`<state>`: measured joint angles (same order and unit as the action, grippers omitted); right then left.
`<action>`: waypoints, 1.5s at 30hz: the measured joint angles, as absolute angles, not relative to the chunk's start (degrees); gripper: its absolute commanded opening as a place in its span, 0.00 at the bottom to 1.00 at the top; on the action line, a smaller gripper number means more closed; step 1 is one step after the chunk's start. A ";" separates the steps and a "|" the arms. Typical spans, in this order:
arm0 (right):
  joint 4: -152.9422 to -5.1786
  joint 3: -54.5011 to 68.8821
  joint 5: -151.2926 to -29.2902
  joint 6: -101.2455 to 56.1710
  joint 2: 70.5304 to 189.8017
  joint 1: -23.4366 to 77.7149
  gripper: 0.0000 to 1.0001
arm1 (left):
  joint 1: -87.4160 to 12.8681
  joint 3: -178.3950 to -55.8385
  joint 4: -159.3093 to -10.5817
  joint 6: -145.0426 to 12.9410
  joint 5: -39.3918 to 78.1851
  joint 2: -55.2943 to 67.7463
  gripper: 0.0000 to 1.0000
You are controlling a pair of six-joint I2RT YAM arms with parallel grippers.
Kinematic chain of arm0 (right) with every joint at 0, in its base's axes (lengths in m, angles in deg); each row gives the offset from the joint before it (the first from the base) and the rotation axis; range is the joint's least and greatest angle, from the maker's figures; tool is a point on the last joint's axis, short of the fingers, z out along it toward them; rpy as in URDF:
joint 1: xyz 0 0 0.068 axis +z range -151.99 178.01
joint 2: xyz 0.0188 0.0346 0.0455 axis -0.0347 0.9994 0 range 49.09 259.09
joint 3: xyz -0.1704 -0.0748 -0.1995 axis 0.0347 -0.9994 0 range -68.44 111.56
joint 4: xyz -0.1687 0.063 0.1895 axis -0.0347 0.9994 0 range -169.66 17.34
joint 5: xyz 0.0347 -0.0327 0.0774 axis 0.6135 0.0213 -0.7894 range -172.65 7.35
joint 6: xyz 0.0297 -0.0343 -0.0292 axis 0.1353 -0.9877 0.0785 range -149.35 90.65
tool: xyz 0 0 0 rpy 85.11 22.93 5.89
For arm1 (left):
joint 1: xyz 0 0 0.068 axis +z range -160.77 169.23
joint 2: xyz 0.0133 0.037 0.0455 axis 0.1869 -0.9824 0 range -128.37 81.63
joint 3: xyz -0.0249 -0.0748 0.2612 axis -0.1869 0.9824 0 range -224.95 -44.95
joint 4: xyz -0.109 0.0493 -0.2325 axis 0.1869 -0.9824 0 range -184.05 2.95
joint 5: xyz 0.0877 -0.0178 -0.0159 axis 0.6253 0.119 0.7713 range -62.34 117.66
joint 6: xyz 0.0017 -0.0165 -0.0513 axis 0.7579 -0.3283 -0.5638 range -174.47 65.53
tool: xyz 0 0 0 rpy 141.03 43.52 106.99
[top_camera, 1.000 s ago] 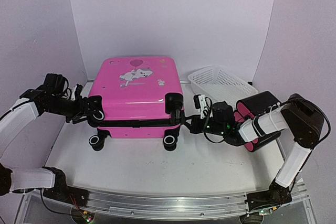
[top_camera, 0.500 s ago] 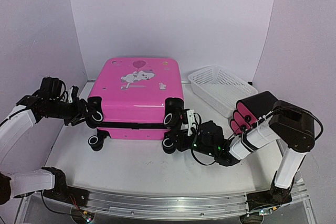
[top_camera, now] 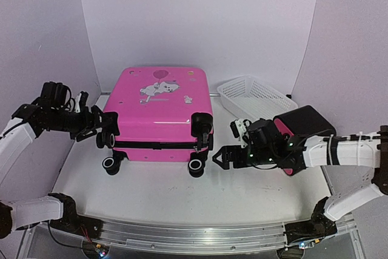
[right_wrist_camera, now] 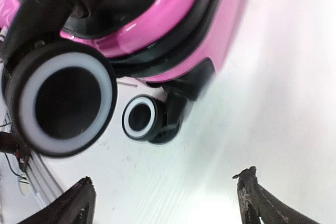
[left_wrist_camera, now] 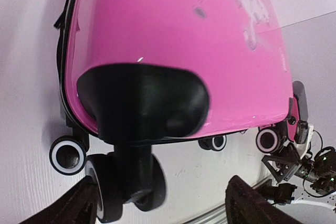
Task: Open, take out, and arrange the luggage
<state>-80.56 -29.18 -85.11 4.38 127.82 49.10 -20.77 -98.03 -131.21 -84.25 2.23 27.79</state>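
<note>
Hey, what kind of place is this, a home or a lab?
Probably a robot test bench: plain white panels wall in the white tabletop, left arm and right arm are bolted to a metal rail at its near edge, and a bright-pink hard-shell suitcase and white mesh plastic basket look like props.

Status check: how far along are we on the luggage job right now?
Done: nothing visible yet. The luggage lies flat on the table with its pink shells together, closed. In hand: the left end effector and the right end effector are open beside its wheels, one at each corner, neither holding anything. Left: opening it, taking things out and arranging.
</note>
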 measured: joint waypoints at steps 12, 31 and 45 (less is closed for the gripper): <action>-51.69 -2.73 -82.42 11.53 126.32 49.17 0.98 | -52.66 -104.37 -126.91 -87.90 14.27 30.24 0.91; -31.06 26.40 -75.65 18.09 154.36 54.61 0.11 | -81.56 -87.27 -74.82 -86.42 43.93 -2.38 0.69; -29.16 28.79 -78.49 22.35 155.39 54.00 0.03 | -81.60 -86.09 -56.09 -84.93 59.36 -16.04 0.51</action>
<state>-29.16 28.79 -78.49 22.35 155.39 54.00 -81.60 -86.09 -56.09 -84.93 59.36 -16.04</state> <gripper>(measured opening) 0.415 0.518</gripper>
